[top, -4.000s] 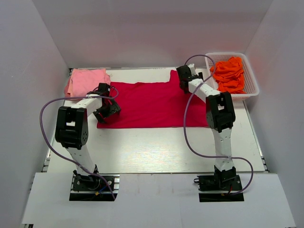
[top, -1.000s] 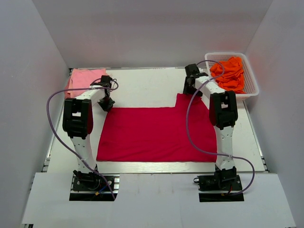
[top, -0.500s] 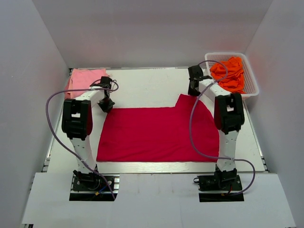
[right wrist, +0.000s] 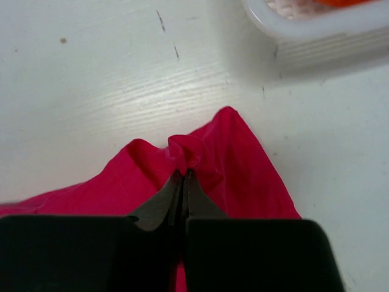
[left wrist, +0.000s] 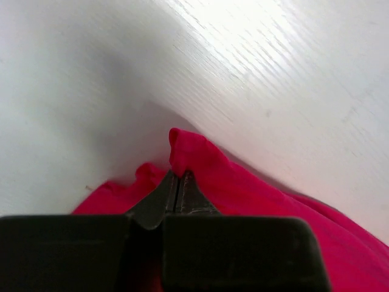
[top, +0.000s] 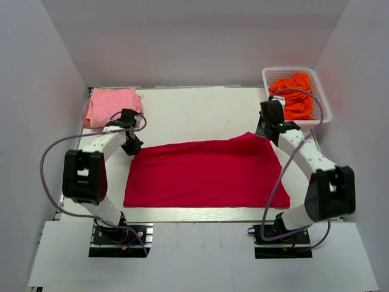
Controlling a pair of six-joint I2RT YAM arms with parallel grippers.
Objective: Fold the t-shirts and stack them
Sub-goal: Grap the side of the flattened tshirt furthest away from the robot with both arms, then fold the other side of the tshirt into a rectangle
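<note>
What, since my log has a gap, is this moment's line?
left gripper: shut on crimson-red cloth t-shirt, far-left corner | right gripper: shut on far-right corner

From above we cannot make out the fingers of the left hand (top: 131,145) or the right hand (top: 261,132), each small and dark at the tip of its own arm. In both wrist views the hand's black body blocks the near part of the crimson t-shirt (left wrist: 243,194), which also runs off the frame. We see only a cropped corner of the basket (right wrist: 304,24) in the right wrist view, and the orange t-shirts (top: 295,97) lie too bunched to count.
</note>
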